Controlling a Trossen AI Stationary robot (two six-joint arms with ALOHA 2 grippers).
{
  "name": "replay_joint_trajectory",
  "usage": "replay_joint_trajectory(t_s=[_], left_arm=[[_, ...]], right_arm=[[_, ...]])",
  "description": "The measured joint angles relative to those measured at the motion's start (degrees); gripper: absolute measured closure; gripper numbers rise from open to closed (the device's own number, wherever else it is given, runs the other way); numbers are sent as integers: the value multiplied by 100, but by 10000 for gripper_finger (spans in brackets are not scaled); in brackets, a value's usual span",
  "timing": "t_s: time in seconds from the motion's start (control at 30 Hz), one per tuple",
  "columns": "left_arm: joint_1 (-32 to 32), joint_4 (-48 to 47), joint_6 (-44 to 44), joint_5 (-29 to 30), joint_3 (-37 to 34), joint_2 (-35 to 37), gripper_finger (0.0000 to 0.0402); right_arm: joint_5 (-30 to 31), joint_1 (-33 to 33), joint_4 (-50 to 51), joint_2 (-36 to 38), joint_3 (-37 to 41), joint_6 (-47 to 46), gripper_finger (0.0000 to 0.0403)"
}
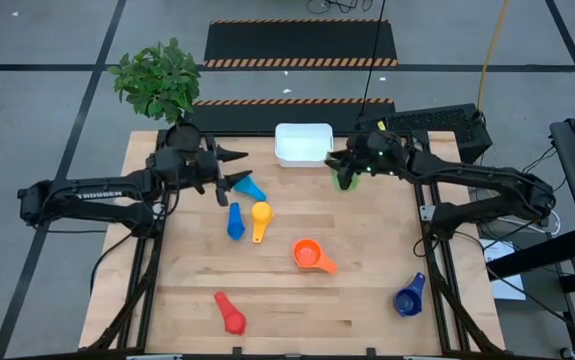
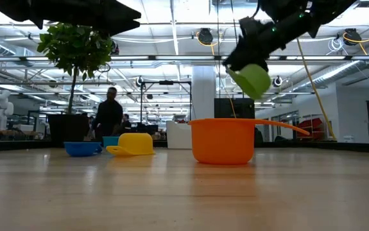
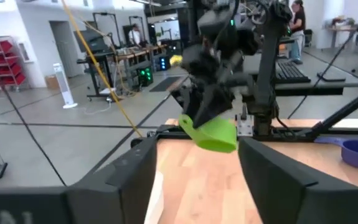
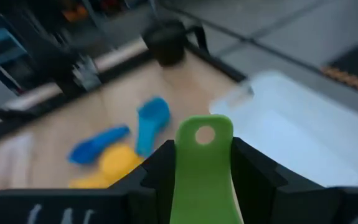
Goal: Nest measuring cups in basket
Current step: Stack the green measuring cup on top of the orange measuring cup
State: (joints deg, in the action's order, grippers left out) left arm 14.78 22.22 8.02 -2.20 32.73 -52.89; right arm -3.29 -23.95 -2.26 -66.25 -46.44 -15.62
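My right gripper (image 1: 335, 162) is shut on the green measuring cup (image 1: 345, 181) in the air beside the right near corner of the white basket (image 1: 303, 143). My left gripper (image 1: 239, 168) hovers open above the table left of the basket, over the light blue cup (image 1: 250, 188). The blue cup (image 1: 234, 221), the yellow cup (image 1: 259, 220), the orange cup (image 1: 310, 255), the red cup (image 1: 229, 312) and the dark blue cup (image 1: 408, 296) lie spread over the table. In the low view the green cup (image 2: 251, 78) hangs high above the orange cup (image 2: 223, 140). My right gripper pinches the green cup's handle (image 4: 203, 168) between its two fingers, which lie along it. The handle's free end with the hole (image 4: 204, 134) sticks out past the fingertips. The cup is lifted clear, and its bowl (image 2: 253, 80) hangs tilted below the gripper.
A potted plant (image 1: 159, 80) stands at the table's far left corner, behind the left arm. A dark keyboard-like box (image 1: 437, 120) sits past the far right corner. Bare wood lies between the red cup and the dark blue cup. People show in the room behind.
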Motion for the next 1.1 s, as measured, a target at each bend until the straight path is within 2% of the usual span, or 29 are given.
replay_joint_trajectory(t_s=[0.2,0.43,0.7,0.93,1.1], left_arm=[[-265,731,401,-12,0,-653,120],[-449,1555,637,-40,0,-1279,108],[-444,2321,185,-170,2,-1655,108],[-519,2885,-24,-296,27,-1997,108],[-590,2876,-574,-884,477,-2141,108]], right_arm=[[1,244,-1000,-21,0,4,288],[-1,397,-1396,79,0,113,287],[13,379,-1623,560,0,195,288],[7,468,-1976,596,0,323,284],[3,674,-2294,589,74,576,285]])
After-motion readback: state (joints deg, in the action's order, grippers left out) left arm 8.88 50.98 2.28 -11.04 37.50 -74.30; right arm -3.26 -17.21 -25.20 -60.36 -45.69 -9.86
